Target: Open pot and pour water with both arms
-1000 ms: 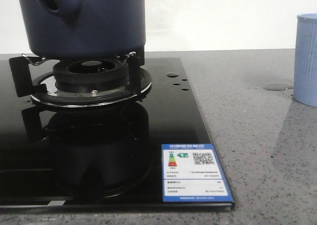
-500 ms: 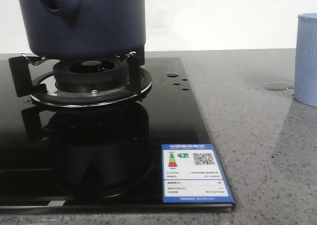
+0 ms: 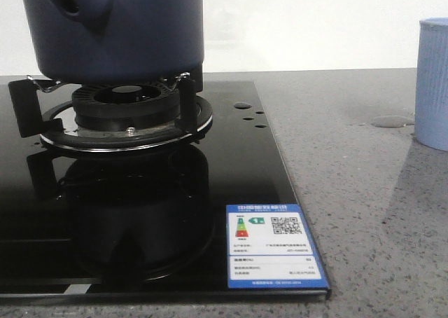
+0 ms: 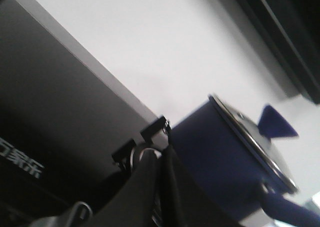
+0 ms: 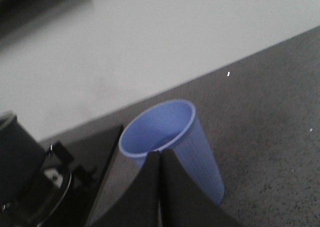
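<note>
- The large dark navy-blue matte round pot [image 3: 115,27] sits on the black pronged burner stand [image 3: 126,111] at the far left of the glossy black glass cooktop [image 3: 238,171]; its top is cut off in the front view.
- A rounded handle stub with a hole [image 3: 77,6] juts from the pot's near-left side.
- In the left wrist view the pot [image 4: 215,159] shows a thin silvery rim and a lid with a dark blue triangular knob [image 4: 276,123]; the lid is on.
- The pot's dark reflection lies in the glass just in front of the burner.
- Compared with a second ago, the pot, the burner and the blue-and-white energy label [image 3: 274,246] at the cooktop's near right corner all sit slightly further left in the front view; their arrangement is unchanged.
- The light blue ribbed plastic cup [image 3: 434,83] stands upright on the grey speckled countertop [image 3: 364,192], well apart to the right, in the same spot as before, with a small wet patch [image 3: 390,121] just to its left.
- The left gripper [image 4: 161,177] has its dark fingers pressed together with nothing between them.
- The right gripper [image 5: 159,187] is likewise closed and empty, with the cup [image 5: 172,142] beyond it.
</note>
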{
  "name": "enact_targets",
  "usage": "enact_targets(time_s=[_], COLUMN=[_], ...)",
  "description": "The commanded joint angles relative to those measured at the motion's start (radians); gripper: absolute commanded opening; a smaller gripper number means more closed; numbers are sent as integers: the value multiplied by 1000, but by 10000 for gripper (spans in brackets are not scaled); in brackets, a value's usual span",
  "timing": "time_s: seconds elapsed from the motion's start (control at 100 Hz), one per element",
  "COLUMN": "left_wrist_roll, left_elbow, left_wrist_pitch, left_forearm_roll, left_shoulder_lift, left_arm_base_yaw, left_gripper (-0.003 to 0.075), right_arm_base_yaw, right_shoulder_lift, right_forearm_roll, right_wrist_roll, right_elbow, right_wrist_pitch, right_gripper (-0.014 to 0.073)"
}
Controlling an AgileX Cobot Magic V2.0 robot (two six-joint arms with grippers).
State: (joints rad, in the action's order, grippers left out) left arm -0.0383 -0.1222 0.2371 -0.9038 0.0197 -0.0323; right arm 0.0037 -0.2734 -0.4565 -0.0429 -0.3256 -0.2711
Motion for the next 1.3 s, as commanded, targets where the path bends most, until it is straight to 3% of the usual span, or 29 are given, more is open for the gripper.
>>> enact_targets(time_s=[0.0, 0.15, 0.26, 0.38, 0.47, 0.6, 0.71, 0.81, 0.89, 0.99, 1.11, 1.21, 1.29], left_wrist_roll=[-11, -113, -275, -461, -657, -847, -967, -1156, -1296, -1396, -1412, -1412, -1412], left_elbow=[-103, -234, -317, -385, -442, -548, -647, -737, -801, -857, -912, -940, -967], left_wrist_pitch=[105, 309, 457, 536, 630, 770, 827, 848, 854, 847, 768, 694, 659], left_forearm_roll=[57, 27, -105, -314, -486, -605, -607, -607, -607, -589, -503, -462, -455], left_shoulder_lift=[80, 249, 368, 478, 578, 722, 817, 883, 929, 984, 1048, 1094, 1127], left_arm_base_yaw=[-2, -2, 30, 116, 164, 186, 186, 186, 195, 226, 271, 298, 298], left_gripper=[-19, -19, -19, -19, -19, -19, -19, -11, 59, 281, 535, 583, 583], right_arm_base_yaw=[-1, 10, 10, 10, 10, 10, 10, 10, 10, 10, 10, 16, 20], right_shoulder_lift=[-118, -272, -381, -437, -452, -451, -451, -451, -451, -451, -451, -451, -451], right_forearm_roll=[49, 41, -10, -218, -427, -641, -703, -705, -703, -702, -699, -691, -682], right_wrist_roll=[-40, -40, -42, -193, -339, -603, -738, -804, -844, -882, -884, -884, -884], right_elbow=[-159, -349, -441, -479, -482, -482, -486, -497, -508, -531, -564, -583, -585], right_wrist_pitch=[-138, -454, -655, -781, -830, -827, -798, -773, -757, -744, -746, -749, -749], right_gripper=[-67, -67, -75, -75, -75, -75, -75, -75, -60, 48, 356, 582, 669])
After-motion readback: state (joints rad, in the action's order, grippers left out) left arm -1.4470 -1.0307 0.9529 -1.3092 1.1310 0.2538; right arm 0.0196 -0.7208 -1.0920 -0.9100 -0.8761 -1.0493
